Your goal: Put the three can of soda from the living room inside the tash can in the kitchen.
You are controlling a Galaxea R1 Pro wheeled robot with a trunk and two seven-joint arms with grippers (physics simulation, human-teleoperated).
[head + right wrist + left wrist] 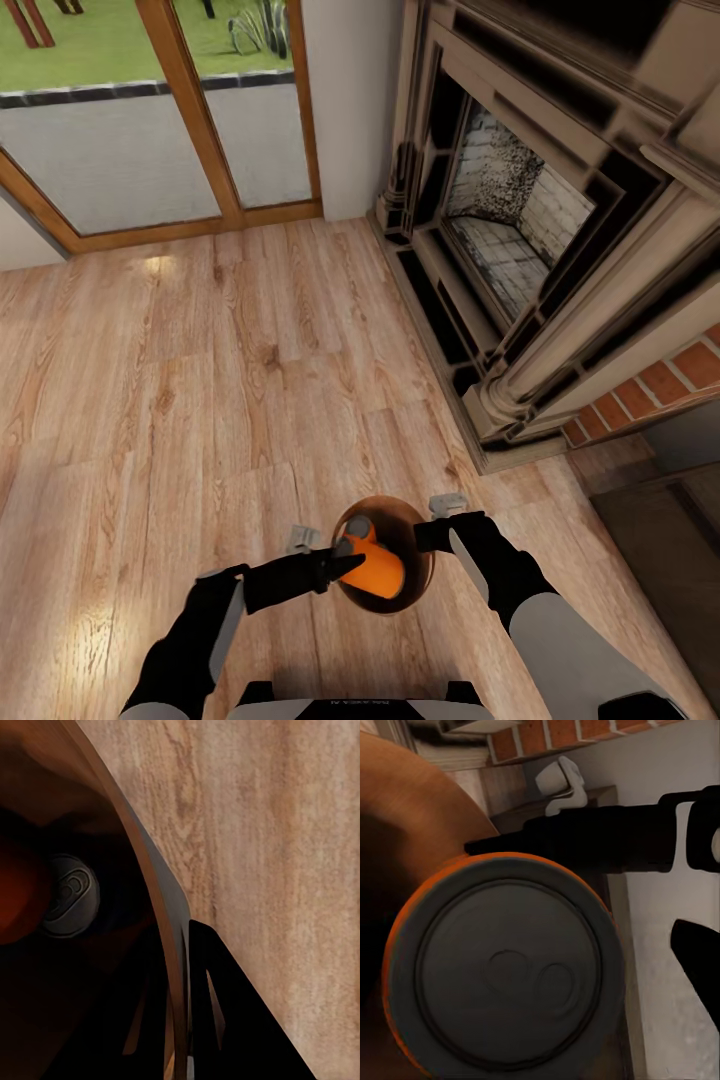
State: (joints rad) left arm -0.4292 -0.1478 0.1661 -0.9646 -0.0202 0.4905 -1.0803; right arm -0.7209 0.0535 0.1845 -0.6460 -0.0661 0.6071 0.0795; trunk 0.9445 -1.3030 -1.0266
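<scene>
Close beneath the robot's chest, between the two arms, the brown bin (385, 590) hangs over the wood floor (200, 380). The right end effector (432, 537) pinches the bin's rim: in the right wrist view the thin wall (161, 915) runs between its dark fingers (225, 1012), one inside and one outside, which looks like the grip that carries the bin along. The left end effector (345, 565) reaches to the opposite rim with an orange soda can (375, 565) lying tilted at its tip, half into the bin's mouth. Its left wrist camera looks straight at the can's grey top (506, 971), very close, so the fingers are hidden and I cannot tell whether they clamp the can or have let go. Deeper in the bin, the right wrist view shows another grey can top (69, 896) in the shadow (a second can, already inside, by my reading).

Bringing the bin to the cans seems the point of this arrangement: the cans go in here, then everything rides to the kitchen.

Farther off stand the brick fireplace (520, 230) and, beyond it, the wood-framed glass doors (150, 130) onto the grass.
</scene>
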